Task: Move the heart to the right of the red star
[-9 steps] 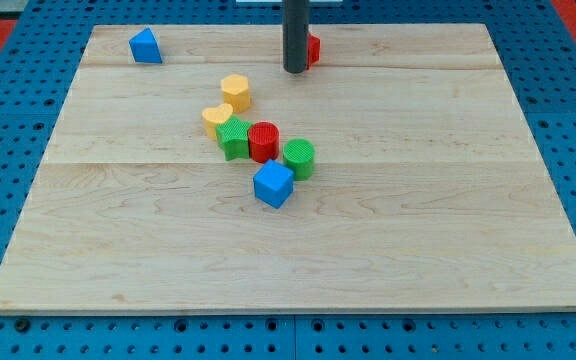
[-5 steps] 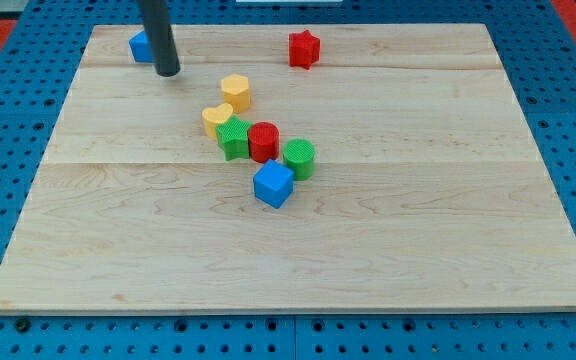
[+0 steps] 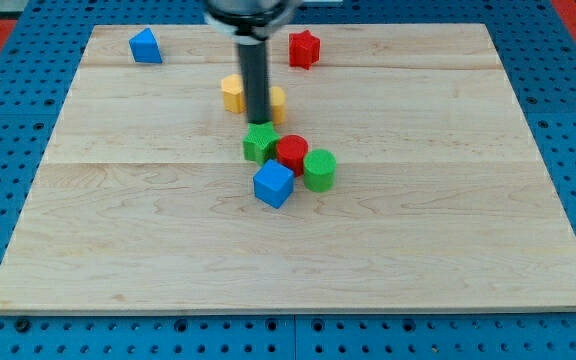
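The yellow heart (image 3: pixel 277 101) lies in the board's upper middle, partly hidden behind my rod. My tip (image 3: pixel 258 121) is down just left of the heart and right above the green star (image 3: pixel 260 142). The red star (image 3: pixel 305 48) sits near the board's top edge, up and to the right of the heart. A yellow hexagonal block (image 3: pixel 232 93) sits just left of the rod.
A red cylinder (image 3: pixel 291 153) and a green cylinder (image 3: pixel 319 169) trail down to the right from the green star. A blue cube (image 3: pixel 273 185) lies below them. A blue triangular block (image 3: pixel 145 46) sits at the top left of the wooden board (image 3: pixel 448 220).
My rod swung from the top left down to the middle. The heart moved right and slightly up. The green star, red cylinder and green cylinder shifted right.
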